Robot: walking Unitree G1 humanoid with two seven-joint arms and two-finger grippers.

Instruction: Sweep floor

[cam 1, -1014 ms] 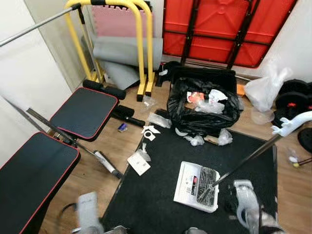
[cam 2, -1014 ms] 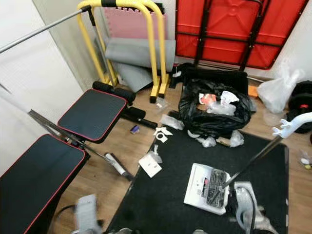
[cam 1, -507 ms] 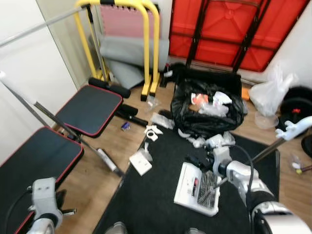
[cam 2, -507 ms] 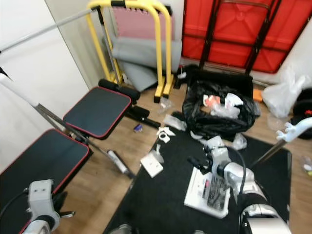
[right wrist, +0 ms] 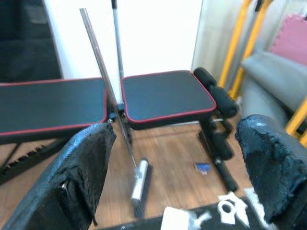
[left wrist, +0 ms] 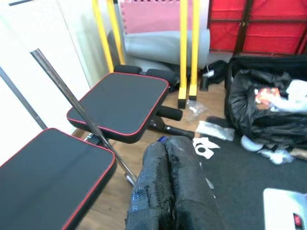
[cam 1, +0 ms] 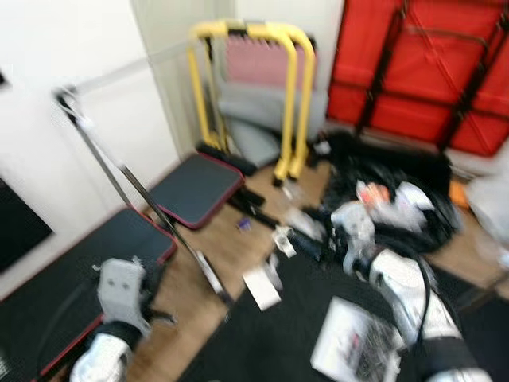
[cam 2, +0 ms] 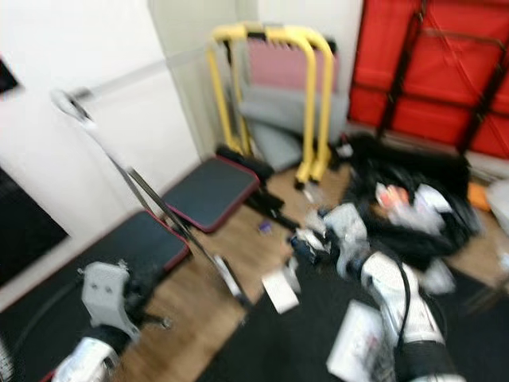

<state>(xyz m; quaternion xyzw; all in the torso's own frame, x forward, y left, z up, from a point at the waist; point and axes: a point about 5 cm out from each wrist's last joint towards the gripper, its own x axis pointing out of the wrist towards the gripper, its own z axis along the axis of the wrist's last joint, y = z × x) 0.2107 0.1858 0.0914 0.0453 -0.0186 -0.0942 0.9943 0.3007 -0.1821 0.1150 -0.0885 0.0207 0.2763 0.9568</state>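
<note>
The broom's metal pole (cam 1: 119, 171) leans over the black bench, its brush head (right wrist: 139, 188) on the wood floor. My right gripper (cam 1: 306, 243) is stretched forward over the mat's edge, open, fingers (right wrist: 84, 165) wide apart with the pole (right wrist: 103, 76) seen between them, a good way off. My left gripper (left wrist: 165, 160) is raised at the lower left on its arm (cam 1: 119, 290), shut on nothing. A white dustpan (cam 1: 354, 350) holding debris lies on the black mat (cam 1: 286, 334). Paper scraps (cam 1: 261, 286) lie by the mat's edge.
A two-pad black bench (left wrist: 120, 103) with red trim fills the left. A full black bin bag (left wrist: 268, 112) sits behind the mat. Yellow bars (cam 1: 290, 95), a grey rolled mat and a red folded table (cam 1: 429, 79) stand along the back wall. The eye views are blurred.
The camera has swung left and upward. My right arm has reached forward from the dustpan towards the broom, and my left arm has risen at the lower left.
</note>
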